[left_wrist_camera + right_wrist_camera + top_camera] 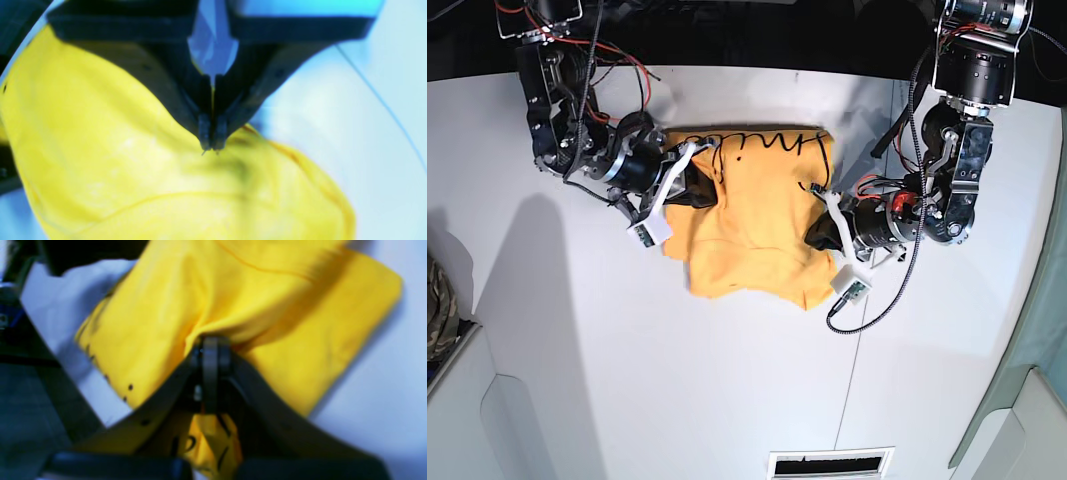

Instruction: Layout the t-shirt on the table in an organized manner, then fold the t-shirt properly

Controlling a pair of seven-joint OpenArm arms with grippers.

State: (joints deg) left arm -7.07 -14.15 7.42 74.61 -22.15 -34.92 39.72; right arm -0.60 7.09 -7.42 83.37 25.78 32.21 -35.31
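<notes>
Grip, left end effector (211, 146): black jaws pressed together, pinching a ridge of the soft orange-yellow cotton t-shirt (133, 173) at the middle of the left wrist view; in the base view it sits at the shirt's right edge.
Grip, right end effector (210, 340): jaws clenched on a gathered fold of the same cloth, centre of the right wrist view; in the base view it sits at the shirt's upper left edge.
Shirt position: centre-top of the base view, on the wide flat white desk (627, 380), between the two arms.
Shirt shape: a bunched, roughly square bundle; black cursive lettering shows along its upper edge, while the lower edge is rumpled and uneven.
Done, as judged: both sides are grasped, and the cloth appears partly doubled over.
Left, as judged: edges are not squared and wrinkles remain, so flattening and the neat final folds look unfinished.
Unclear: which fold stage this is.
</notes>
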